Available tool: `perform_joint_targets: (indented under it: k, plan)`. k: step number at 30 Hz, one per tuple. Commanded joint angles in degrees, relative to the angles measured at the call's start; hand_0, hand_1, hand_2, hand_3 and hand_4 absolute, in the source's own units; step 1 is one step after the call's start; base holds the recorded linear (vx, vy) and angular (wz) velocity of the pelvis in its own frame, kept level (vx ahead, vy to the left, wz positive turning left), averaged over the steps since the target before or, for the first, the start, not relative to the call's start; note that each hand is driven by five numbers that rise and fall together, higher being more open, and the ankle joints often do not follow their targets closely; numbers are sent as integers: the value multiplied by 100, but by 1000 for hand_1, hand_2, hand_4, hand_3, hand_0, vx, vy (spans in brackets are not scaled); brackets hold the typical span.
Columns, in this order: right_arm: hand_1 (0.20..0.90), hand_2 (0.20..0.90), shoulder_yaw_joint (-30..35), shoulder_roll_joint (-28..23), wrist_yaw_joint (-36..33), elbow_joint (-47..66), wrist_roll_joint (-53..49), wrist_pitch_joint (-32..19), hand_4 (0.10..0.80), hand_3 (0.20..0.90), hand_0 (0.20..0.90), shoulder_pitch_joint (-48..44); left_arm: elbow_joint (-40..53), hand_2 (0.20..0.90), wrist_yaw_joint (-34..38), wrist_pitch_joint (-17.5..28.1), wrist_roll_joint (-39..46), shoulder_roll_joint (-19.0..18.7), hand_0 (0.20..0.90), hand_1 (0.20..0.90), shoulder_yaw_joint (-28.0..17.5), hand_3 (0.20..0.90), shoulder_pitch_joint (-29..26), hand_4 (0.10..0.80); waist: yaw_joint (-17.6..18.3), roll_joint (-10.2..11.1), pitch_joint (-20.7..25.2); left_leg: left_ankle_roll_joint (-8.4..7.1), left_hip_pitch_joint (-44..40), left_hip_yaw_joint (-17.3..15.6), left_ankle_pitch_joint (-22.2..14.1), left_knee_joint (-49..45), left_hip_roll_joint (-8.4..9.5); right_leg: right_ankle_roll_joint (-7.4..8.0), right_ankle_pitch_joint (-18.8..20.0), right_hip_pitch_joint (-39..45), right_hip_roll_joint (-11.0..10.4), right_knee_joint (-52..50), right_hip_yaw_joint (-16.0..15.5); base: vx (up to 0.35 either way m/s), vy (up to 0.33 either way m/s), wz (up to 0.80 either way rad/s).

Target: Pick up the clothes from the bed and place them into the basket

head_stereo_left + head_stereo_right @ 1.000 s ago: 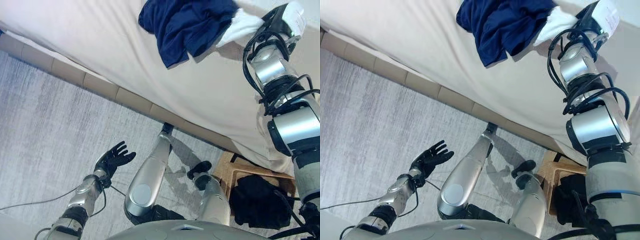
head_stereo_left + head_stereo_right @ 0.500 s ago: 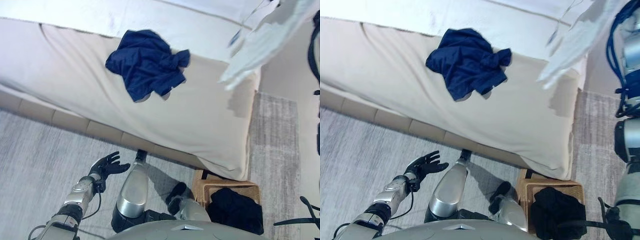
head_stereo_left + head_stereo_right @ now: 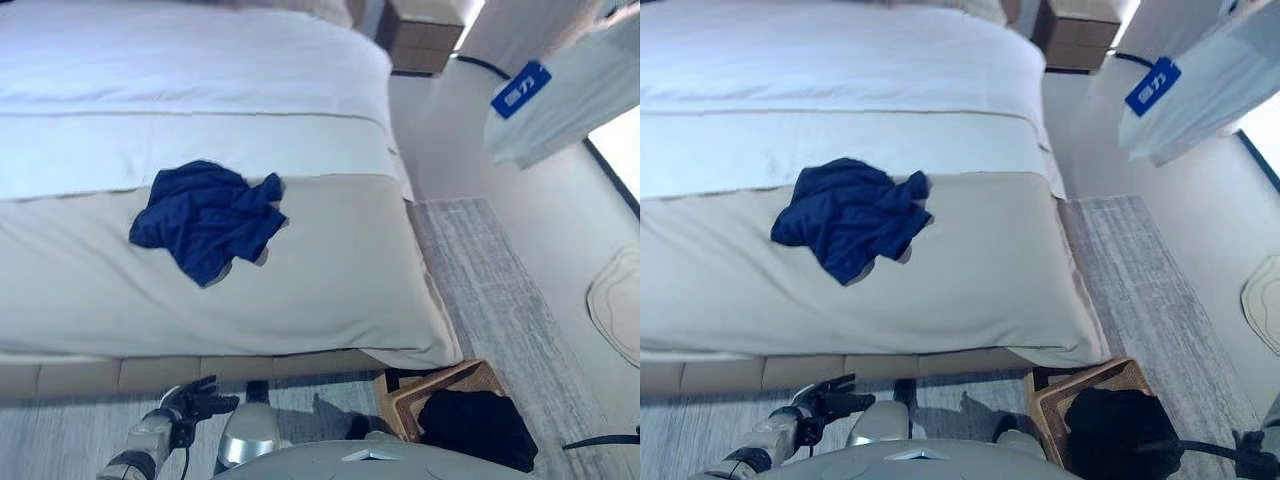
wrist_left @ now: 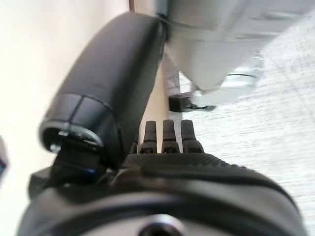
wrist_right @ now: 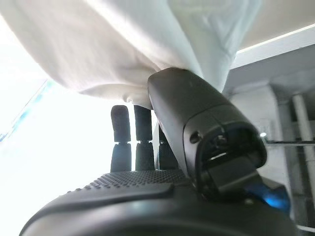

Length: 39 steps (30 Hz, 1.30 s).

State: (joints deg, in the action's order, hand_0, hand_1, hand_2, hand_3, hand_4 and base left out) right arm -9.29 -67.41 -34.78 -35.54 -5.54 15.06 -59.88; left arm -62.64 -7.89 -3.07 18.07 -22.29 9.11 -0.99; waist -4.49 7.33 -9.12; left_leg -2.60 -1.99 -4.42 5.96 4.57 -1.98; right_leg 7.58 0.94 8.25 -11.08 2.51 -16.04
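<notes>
A crumpled navy garment lies on the beige foot cover of the bed. A white garment with a blue tag hangs in the air at the upper right, well above the floor. In the right wrist view my right hand pinches this white garment between thumb and fingers. My left hand hangs low by the bed's base with fingers spread, holding nothing. The wooden basket stands on the floor by the bed's near corner, with black clothing in it.
A wooden nightstand stands beside the bed's head. A grey rug runs along the bed's right side. A pale round mat lies on the floor at the far right.
The whole picture has shifted, so the camera moved and more of the bed shows. The white garment has been lifted aloft at the upper right. The left hand stays low and open.
</notes>
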Motion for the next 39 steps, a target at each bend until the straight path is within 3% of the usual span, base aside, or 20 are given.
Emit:
perform_joint_targets:
  k: [1, 8, 13, 25, 33, 34, 35, 39]
  plan:
    - [300, 300, 129, -831, 113, 607, 208, -195, 100, 200, 300, 191, -12, 900, -12, 63, -25, 90, 900, 900, 237, 900, -85, 800, 64, -230, 624, 265, -415, -304, -867, 43, 173, -150, -121, -355, 516, -312, 15, -82, -66, -34]
    - [300, 300, 1030, -354, 651, 996, 479, -262, 100, 200, 300, 1714, 49, 900, -98, 90, -110, 158, 900, 900, 325, 900, -268, 800, 372, -318, 673, 237, -489, -573, -901, 43, 114, -216, -163, -355, 580, -222, 249, -41, -64, -27]
    - [300, 300, 1493, 420, 1126, 1367, 880, -286, 100, 200, 300, 2936, -23, 900, -112, 39, -237, 200, 900, 900, 260, 900, -313, 800, 602, -404, 647, 239, -566, -754, -933, 43, 84, -248, -156, -364, 628, -187, 423, -16, -100, -25]
    - [300, 300, 1393, 1996, 1814, 1242, 1835, -189, 100, 200, 300, 4442, 47, 900, -93, 20, -430, 220, 900, 900, -9, 900, -168, 800, 813, -632, 488, 252, -658, -857, -926, 43, 4, -342, -259, -343, 737, -259, 547, 4, -95, -9]
    - [300, 300, 950, 2360, 2215, 184, 2408, 217, 100, 200, 300, 4747, 248, 900, -114, 72, -410, 215, 900, 900, -3, 900, -181, 800, 717, -715, 355, 186, -595, -789, -863, 43, -29, -359, -260, -316, 741, -206, 433, -18, -63, 0]
    - [559, 559, 905, 2358, 2354, 81, 2469, 345, 402, 502, 559, 4735, 252, 900, -113, 76, -399, 210, 900, 900, 1, 900, -187, 800, 711, -716, 346, 180, -588, -781, -859, 43, -32, -358, -260, -315, 740, -201, 422, -23, -50, 4]
    - [900, 900, 775, 2370, 2305, -227, 2483, 268, 800, 900, 900, 4735, 285, 900, -131, 49, -410, 192, 900, 900, 22, 900, -221, 800, 672, -722, 325, 165, -570, -753, -842, 43, -38, -363, -251, -304, 740, -189, 390, -7, -49, 5]
    - [900, 900, 595, 2448, 2321, -772, 2506, 238, 800, 900, 900, 4758, 356, 900, -154, -12, -418, 127, 900, 900, 33, 900, -219, 800, 573, -732, 279, 135, -547, -637, -802, 43, -56, -381, -264, -245, 749, -167, 305, 13, -50, 9]
